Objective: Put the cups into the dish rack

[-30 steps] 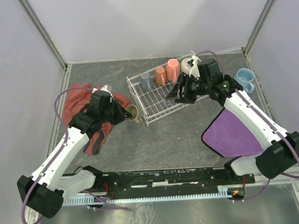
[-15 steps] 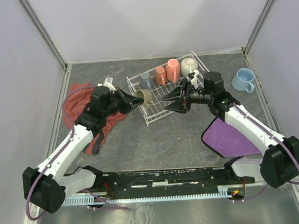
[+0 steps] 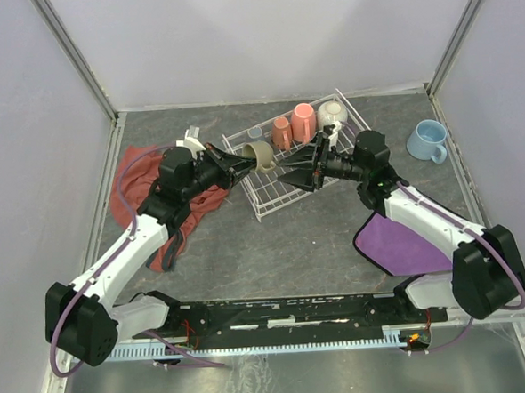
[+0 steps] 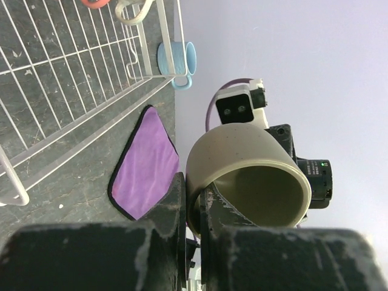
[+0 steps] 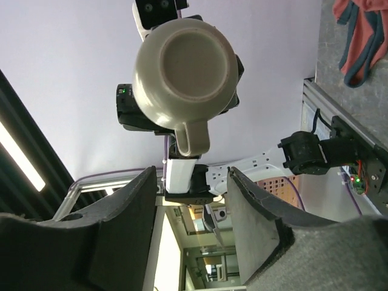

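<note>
My left gripper (image 3: pixel 243 165) is shut on the rim of the olive-green cup (image 3: pixel 258 154), holding it on its side above the left end of the white wire dish rack (image 3: pixel 276 191). In the left wrist view one finger is inside the cup (image 4: pixel 248 176) and one outside, at the left gripper (image 4: pixel 194 203). My right gripper (image 3: pixel 295 172) is open over the rack and faces that cup; its wrist view shows the cup's base (image 5: pixel 185 66), handle toward the gap of the right gripper (image 5: pixel 191 203), not touching. Grey-blue (image 3: pixel 255 133), salmon (image 3: pixel 282 131), coral-pink (image 3: pixel 303 121) and cream (image 3: pixel 331 114) cups stand in the rack.
The larger light blue cup (image 3: pixel 427 140) stands on the table right of the rack, near the right wall. A purple cloth (image 3: pixel 403 237) lies under the right arm. A red cloth (image 3: pixel 156 198) lies crumpled under the left arm.
The left arm has lifted the olive-green cup from beside the rack up and right, over its left end. The right gripper left the cream cup, swung left to face it, and its jaws narrowed slightly.
</note>
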You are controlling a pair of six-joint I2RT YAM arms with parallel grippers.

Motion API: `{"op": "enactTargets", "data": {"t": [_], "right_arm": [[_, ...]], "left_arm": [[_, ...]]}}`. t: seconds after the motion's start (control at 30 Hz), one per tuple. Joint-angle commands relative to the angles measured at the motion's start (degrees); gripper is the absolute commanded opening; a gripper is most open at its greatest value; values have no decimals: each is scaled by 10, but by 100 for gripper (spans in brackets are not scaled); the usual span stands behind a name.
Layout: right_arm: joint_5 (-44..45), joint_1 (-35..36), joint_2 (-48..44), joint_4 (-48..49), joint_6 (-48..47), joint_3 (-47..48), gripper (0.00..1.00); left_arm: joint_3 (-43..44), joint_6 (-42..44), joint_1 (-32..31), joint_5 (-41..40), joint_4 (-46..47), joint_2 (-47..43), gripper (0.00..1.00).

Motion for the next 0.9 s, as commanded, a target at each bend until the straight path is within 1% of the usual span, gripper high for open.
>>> {"op": "enactTargets", "data": {"t": [0.0, 0.07, 0.2, 0.27, 0.4, 0.63, 0.77, 0.87], "right_arm": [[15, 25, 28, 97, 42, 12, 57], [24, 37, 40, 119, 52, 15, 54], [41, 47, 62, 162, 80, 16, 42], [44, 49, 71, 181, 91, 18, 39], [49, 52, 85, 207, 106, 23, 38], [60, 65, 110, 244, 127, 28, 37], [64, 69, 118, 257, 136, 34, 40], [67, 69, 124, 271, 144, 37, 40]], "left_arm": [[-1, -32, 0, 23, 66, -12, 3], [-2, -34, 1, 25, 73, -12, 3], [-2, -34, 0, 29, 80, -10, 3], [-4, -35, 1, 30, 81, -11, 3], [-8, -36, 1, 34, 86, -10, 3], [-9, -37, 0, 40, 94, -5, 3], [-15, -41, 0, 40, 101, -4, 3], [-16, -42, 1, 41, 103, -2, 3]]}}
